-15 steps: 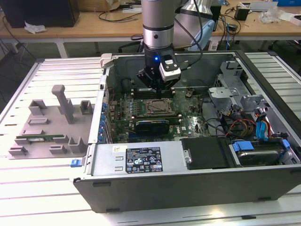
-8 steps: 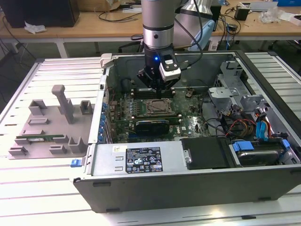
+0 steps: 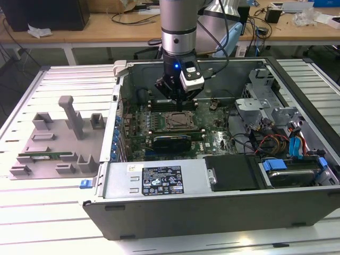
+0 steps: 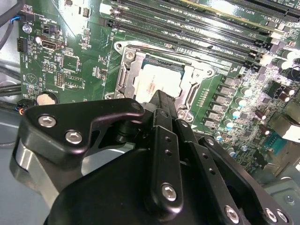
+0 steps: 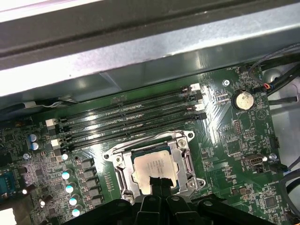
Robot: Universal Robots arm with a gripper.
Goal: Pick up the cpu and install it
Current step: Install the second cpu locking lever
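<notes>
Cpu (image 5: 154, 169) sits flat in motherboard socket (image 5: 187, 161), inside open computer case (image 3: 159, 204). Gripper (image 5: 158, 180) directly above cpu, fingertips together at its edge; not gripping it.

A: What sits on the pale slatted metal worktop (image 3: 64, 79)?

B: An open grey steel computer case (image 3: 212, 212), lying on its side, with a green motherboard (image 3: 212, 139) inside. A silver power-supply box with a label (image 3: 159, 180) runs along its near wall.

A: And on the exterior view's left?

B: A grey plastic parts fixture (image 3: 53, 141), just beside the case, with a long narrow green memory stick (image 3: 45, 157) lying in one slot.

A: On the board itself?

B: Black memory slots (image 5: 131, 119) in parallel rows and a round silver coin battery (image 5: 243, 100). Beyond, a wooden desk (image 3: 106, 26) carries cables.
</notes>
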